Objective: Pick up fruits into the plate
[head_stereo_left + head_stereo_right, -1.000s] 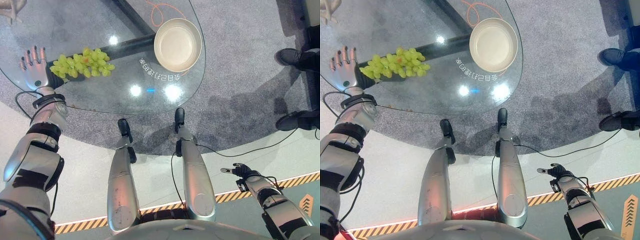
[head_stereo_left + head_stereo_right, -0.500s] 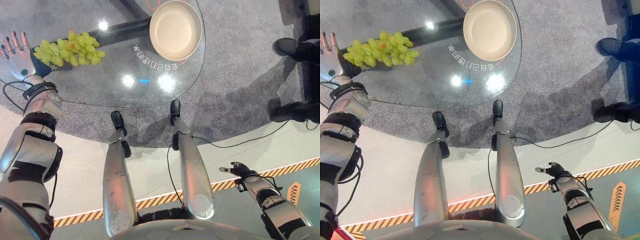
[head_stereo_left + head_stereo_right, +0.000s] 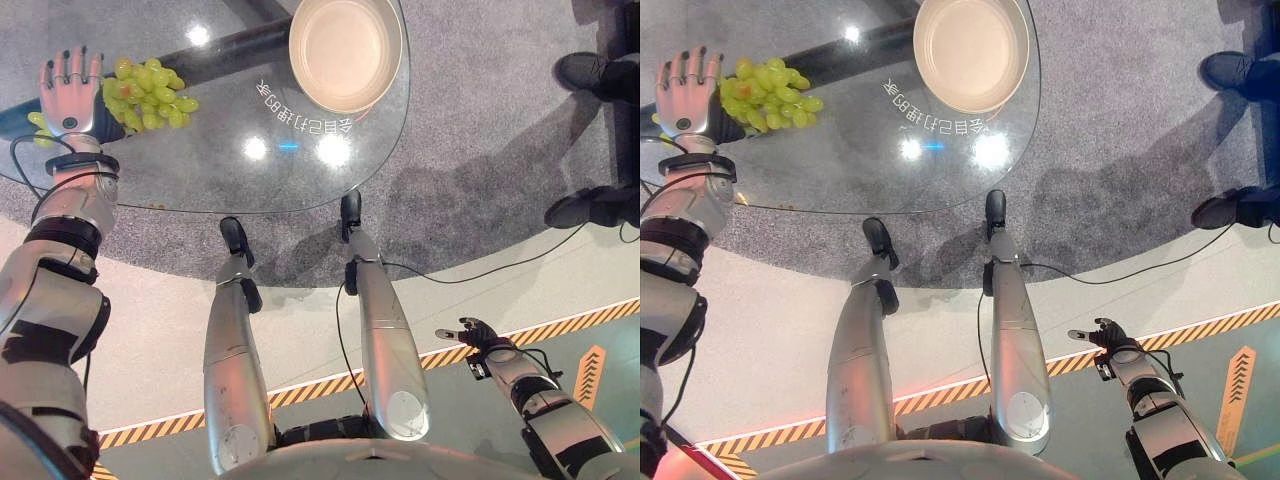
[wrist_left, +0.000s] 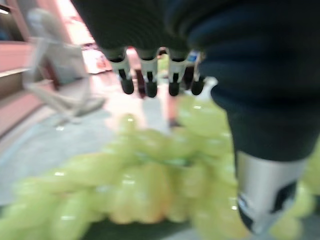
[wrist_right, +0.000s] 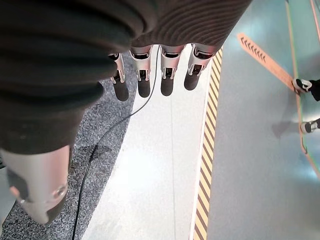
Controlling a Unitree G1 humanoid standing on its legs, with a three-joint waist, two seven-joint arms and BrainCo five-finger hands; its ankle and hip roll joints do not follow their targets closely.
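Reach step: left hand (image 3: 68, 92), fingers straight, over grapes (image 3: 145, 95) at glass table (image 3: 200, 170) left edge. Plate (image 3: 345, 52) empty at right edge. Next: close on bunch. Right hand (image 3: 478, 333) idle, fingers relaxed.

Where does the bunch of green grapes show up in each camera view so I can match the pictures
Left eye view: bunch of green grapes, upper left, on the glass table.
Right eye view: upper left.
Left wrist view: close below the fingers.
Right wrist view: floor.
Shared landmark: left hand, open beside the bunch.
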